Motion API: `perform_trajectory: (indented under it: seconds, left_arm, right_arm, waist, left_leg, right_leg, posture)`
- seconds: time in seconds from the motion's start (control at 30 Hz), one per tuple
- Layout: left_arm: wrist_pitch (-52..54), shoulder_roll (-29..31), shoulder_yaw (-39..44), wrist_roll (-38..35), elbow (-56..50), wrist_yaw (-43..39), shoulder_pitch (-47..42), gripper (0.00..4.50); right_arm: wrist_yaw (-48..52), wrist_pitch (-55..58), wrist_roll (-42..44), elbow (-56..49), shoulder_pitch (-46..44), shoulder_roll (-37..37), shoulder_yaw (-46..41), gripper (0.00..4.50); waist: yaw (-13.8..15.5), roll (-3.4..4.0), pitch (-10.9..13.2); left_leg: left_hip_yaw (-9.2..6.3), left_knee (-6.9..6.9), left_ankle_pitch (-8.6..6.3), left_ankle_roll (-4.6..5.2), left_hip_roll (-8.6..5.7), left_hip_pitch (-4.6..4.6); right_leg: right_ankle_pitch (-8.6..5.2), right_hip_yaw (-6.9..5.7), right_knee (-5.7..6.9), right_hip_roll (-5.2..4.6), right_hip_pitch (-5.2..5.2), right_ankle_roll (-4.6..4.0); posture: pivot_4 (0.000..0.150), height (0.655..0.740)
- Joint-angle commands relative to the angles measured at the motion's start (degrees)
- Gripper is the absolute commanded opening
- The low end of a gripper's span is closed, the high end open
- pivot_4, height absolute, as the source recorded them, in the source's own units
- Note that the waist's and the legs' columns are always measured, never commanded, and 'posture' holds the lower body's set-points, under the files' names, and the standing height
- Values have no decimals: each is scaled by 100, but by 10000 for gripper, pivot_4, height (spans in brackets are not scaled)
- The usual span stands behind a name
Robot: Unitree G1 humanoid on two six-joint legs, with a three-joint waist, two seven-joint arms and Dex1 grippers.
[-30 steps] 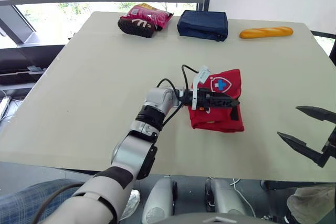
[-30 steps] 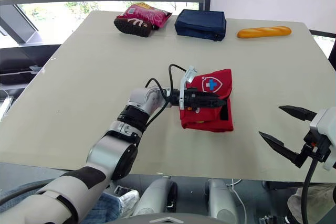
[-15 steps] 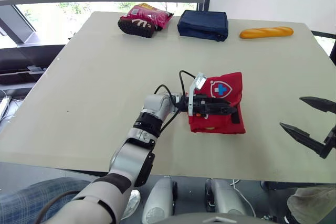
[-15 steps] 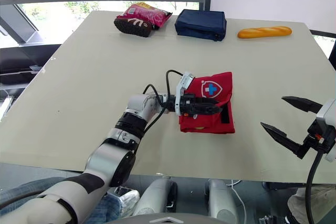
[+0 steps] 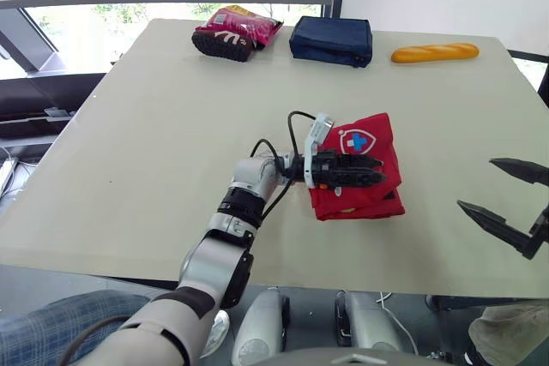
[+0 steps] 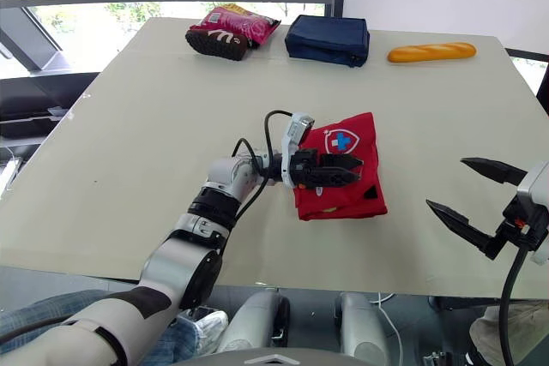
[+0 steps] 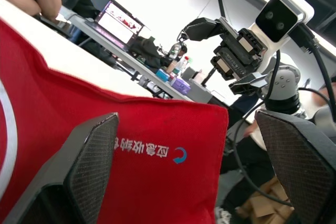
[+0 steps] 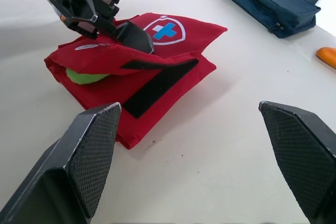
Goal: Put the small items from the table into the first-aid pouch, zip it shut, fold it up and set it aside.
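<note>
While the left hand [image 5: 376, 171] lies with wide fingers about the top flap of the red first-aid pouch [image 5: 364, 201], mid-frame on the counter [image 5: 171, 126], folding seems in hand. The right hand [image 5: 474, 183] hangs wide open, lower right. Next move: press the fold flat.

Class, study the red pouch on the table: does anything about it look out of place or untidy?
Yes. A green item pokes out from under the folded flap of the red pouch, so it is not tucked fully inside.
</note>
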Motion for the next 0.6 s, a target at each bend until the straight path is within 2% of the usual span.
perform_trajectory:
  seconds: [0.03,0.1,0.13,0.17,0.2,0.3,0.33,0.37,0.4,0.43,0.6]
  left_arm:
    - [-539,-34,-186,285,-194,44,-73,44382]
    - [-935,-65,-330,563,-180,211,-72,39206]
    - [-1093,-77,-377,664,-171,260,-69,34562]
    - [-1285,-100,-405,742,-176,296,-61,33668]
    - [-1418,-121,-418,788,-176,316,-54,27574]
    - [-1983,-263,-551,1043,-344,516,-80,13665]
    - [-2328,-265,-696,1270,-347,593,-70,10989]
    - [-2679,-260,-846,1500,-313,669,-49,5296]
    - [-2960,-239,-1008,1728,-252,730,-27,2221]
    - [-3054,-232,-1100,1840,-202,757,-13,418]
    - [-3047,-203,-1406,2246,44,931,0,418]
  right_arm:
    - [-74,-32,87,-105,-13,-39,-115,45000]
    - [-73,-40,94,-98,-9,-40,-118,45000]
    - [-74,-43,98,-97,-6,-40,-120,45000]
    - [-73,-46,99,-95,-1,-41,-123,45000]
    - [-69,-50,99,-92,5,-40,-128,45000]
    - [-111,-42,113,-142,12,-17,-98,45000]
    - [-132,-36,120,-164,14,-7,-91,45000]
    - [-147,-34,130,-185,20,-3,-89,45000]
    - [-156,-34,138,-198,31,1,-96,45000]
    - [-165,-35,147,-206,40,2,-104,45000]
    - [-186,-45,183,-234,96,-1,-153,45000]
  waist:
    - [0,0,0]
    - [1,0,0]
    - [1,0,0]
    - [1,0,0]
    - [1,-1,0]
    - [2,-1,0]
    - [3,-1,0]
    - [4,-1,0]
    - [4,-1,0]
    - [5,0,0]
    - [2,0,0]
  left_leg:
    - [0,0,0,0,0,0]
    - [0,0,0,0,0,0]
    - [0,0,0,0,0,0]
    - [0,0,0,0,0,0]
    - [0,0,0,0,0,-1]
    - [0,0,0,0,1,-1]
    - [0,0,0,0,1,-1]
    - [0,0,0,0,0,-1]
    - [1,0,0,0,-1,-1]
    - [1,0,0,0,-3,-1]
    - [1,0,0,1,-4,-1]
  right_leg:
    - [0,0,0,0,0,0]
    - [0,0,-1,0,0,0]
    - [0,0,-1,0,0,0]
    - [0,0,-2,0,0,0]
    - [0,0,-2,0,0,0]
    - [0,0,-2,0,0,0]
    - [0,0,-2,0,0,0]
    - [0,1,-3,0,0,0]
    - [0,1,-4,0,0,0]
    - [1,2,-4,0,0,-1]
    - [0,1,-5,1,0,1]
  posture:
    - [1500,7164]
    - [1500,7164]
    - [1500,7164]
    - [1500,7164]
    - [1500,7164]
    - [1500,7164]
    - [1500,7164]
    - [1500,7164]
    - [1500,7164]
    - [1500,7164]
    - [1500,7164]
